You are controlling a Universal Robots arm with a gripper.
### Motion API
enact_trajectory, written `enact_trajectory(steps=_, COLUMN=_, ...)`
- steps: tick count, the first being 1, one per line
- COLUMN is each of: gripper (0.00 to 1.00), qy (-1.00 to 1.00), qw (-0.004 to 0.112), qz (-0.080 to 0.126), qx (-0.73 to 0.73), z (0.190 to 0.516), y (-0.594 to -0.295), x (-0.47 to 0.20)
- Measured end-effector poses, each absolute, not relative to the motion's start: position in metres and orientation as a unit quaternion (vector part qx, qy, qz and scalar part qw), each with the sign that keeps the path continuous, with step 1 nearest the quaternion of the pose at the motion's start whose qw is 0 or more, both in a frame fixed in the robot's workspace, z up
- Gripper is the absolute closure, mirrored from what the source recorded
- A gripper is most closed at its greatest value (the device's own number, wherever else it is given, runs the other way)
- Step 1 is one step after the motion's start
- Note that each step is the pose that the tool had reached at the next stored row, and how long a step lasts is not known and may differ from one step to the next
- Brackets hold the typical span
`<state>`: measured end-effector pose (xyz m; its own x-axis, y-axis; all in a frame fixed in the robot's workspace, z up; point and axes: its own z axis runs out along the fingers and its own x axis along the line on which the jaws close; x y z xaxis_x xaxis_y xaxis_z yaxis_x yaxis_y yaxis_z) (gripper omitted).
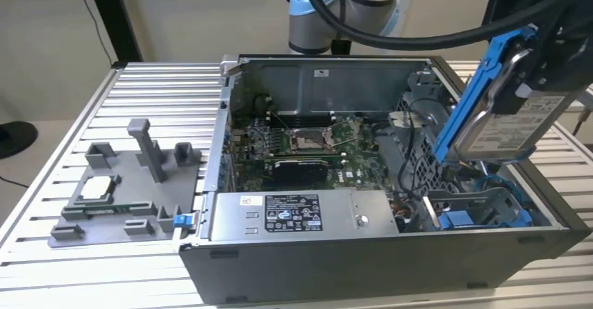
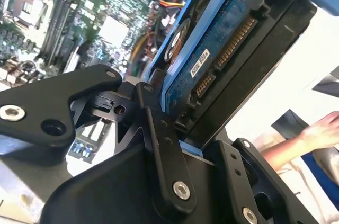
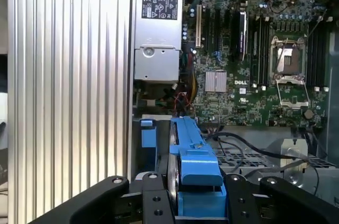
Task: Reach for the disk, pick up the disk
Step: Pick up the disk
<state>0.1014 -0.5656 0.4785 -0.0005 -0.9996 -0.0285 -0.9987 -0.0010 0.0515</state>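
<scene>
Disk (image 1: pixel 505 125) in claw (image 1: pixel 537 80), above case (image 1: pixel 371 267)

From my station I see the disk (image 1: pixel 507 125) lifted clear of the open computer case (image 1: pixel 371 253), hanging tilted at about two o'clock in the exterior view, its blue bracket edge toward the case interior. The gripper (image 1: pixel 546 59) clamps it from above, black body at the frame's upper corner. Below it, at four o'clock, a bare blue caddy (image 1: pixel 473 215) sits in the drive bay. The motherboard (image 1: pixel 310 146) lies near centre, with the power supply (image 1: pixel 296 215) at six o'clock. At nine o'clock a grey fixture (image 1: pixel 121 198) rests on the ribbed aluminium table (image 1: pixel 55 253), holding a small silver chip (image 1: pixel 97 189).
</scene>
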Motion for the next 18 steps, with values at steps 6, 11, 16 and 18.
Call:
enact_trajectory(steps=6, gripper=1.00, qy=-0.707, qw=0.008, qz=-0.028, qx=0.707, z=0.477, y=-0.589, x=0.101)
enact_trajectory(steps=11, gripper=1.00, qy=-0.712, qw=0.008, qz=-0.028, qx=0.702, z=0.476, y=-0.589, x=0.101)
enact_trajectory(steps=16, gripper=1.00, qy=-0.716, qw=0.008, qz=-0.028, qx=0.698, z=0.476, y=-0.589, x=0.101)
enact_trajectory(steps=18, gripper=1.00, qy=-0.716, qw=0.008, qz=-0.028, qx=0.697, z=0.476, y=-0.589, x=0.101)
